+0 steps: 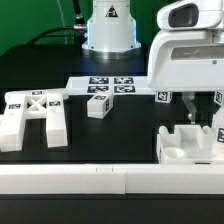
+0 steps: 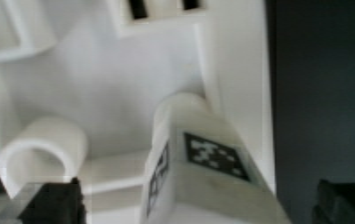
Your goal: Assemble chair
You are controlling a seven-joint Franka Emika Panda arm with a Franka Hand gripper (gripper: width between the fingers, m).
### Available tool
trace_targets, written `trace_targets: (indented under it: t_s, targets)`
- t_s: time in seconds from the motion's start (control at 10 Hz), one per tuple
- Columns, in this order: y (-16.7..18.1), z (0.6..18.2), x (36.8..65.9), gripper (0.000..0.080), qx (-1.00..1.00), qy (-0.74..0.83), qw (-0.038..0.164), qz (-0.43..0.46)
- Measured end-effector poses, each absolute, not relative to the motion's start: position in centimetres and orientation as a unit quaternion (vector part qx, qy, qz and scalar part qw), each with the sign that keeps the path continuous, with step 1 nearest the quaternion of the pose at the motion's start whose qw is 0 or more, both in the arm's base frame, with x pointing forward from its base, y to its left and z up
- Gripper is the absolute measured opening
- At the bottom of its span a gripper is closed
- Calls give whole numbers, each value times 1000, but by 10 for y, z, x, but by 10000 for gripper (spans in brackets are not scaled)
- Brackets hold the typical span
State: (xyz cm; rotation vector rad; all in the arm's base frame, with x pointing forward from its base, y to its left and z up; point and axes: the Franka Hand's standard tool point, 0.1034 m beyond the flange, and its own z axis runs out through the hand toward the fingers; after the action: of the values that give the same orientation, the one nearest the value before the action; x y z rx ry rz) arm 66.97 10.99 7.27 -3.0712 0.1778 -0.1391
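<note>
In the exterior view my gripper (image 1: 204, 122) hangs over a white chair part (image 1: 183, 148) at the exterior view's right, by the front wall. In the wrist view a thick white leg with a square tag (image 2: 206, 152) stands between my two dark fingertips (image 2: 49, 203). The jaws stand wide apart on either side of the leg, with a visible gap on one side, so the gripper (image 2: 195, 205) is open around it. The white part under the leg (image 2: 85, 90) has a rounded hump (image 2: 46, 145). An X-braced frame with two legs (image 1: 35, 113) lies at the exterior view's left.
A small white block with a tag (image 1: 97, 105) sits mid-table. The marker board (image 1: 110, 85) lies behind it, in front of the robot base (image 1: 108, 30). A long white wall (image 1: 100, 180) runs along the front edge.
</note>
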Motion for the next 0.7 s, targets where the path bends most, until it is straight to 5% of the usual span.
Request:
trace_targets:
  t_s: [0.7]
  targets:
    - [103, 70, 670, 649, -969, -242, 1, -48]
